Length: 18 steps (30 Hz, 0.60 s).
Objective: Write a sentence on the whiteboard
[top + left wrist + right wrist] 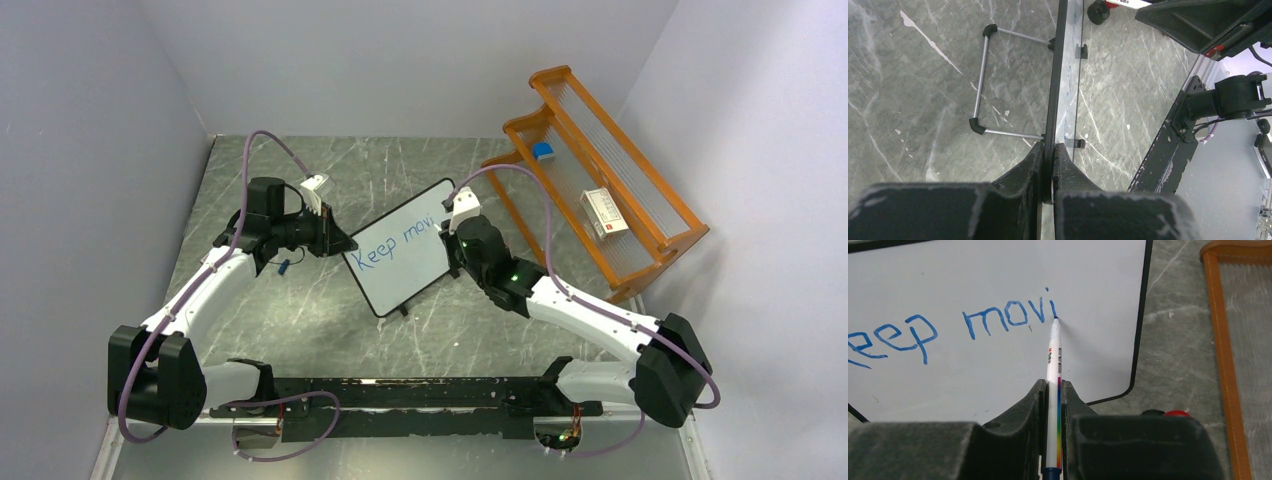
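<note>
The whiteboard point(400, 250) stands tilted mid-table, white with a thin black frame. My left gripper point(1048, 150) is shut on its left edge point(1054, 90), seen edge-on in the left wrist view. Blue marker writing, the sentence point(963, 327), reads "Keep movi" on one line. My right gripper point(1054, 387) is shut on a white marker point(1053, 360) with a rainbow stripe. The marker's tip touches the board at the bottom end of the "i". In the top view the right gripper point(455, 225) is just right of the end of the writing point(392, 245).
An orange rack point(600, 170) stands at the back right, holding a small blue item point(542, 151) and a white box point(604, 212). The board's wire stand point(983, 80) rests on the grey marble tabletop point(300, 320). A black rail point(400, 395) runs along the near edge.
</note>
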### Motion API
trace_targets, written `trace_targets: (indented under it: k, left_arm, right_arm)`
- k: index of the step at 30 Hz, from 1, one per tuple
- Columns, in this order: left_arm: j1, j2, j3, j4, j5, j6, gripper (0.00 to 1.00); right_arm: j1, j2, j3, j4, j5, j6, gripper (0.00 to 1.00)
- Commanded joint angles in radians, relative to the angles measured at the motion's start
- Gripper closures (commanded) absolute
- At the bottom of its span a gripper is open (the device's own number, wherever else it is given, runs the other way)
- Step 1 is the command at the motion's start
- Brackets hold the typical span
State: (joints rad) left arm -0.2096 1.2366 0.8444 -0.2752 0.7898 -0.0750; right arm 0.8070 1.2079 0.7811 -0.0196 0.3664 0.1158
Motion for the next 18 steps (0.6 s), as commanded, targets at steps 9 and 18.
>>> trace_targets:
  k: [9,18]
  left_arm:
    - [-0.013,0.040,-0.012,-0.078,-0.121,0.057,0.95]
    - [-0.013,0.040,-0.013,-0.078,-0.118,0.058,0.95]
  right_arm:
    - [-0.008,-0.049,-0.021,0.006,0.017,0.014,1.00]
    - [-0.020,-0.033,-0.001,0.050,0.027,-0.002,1.00]
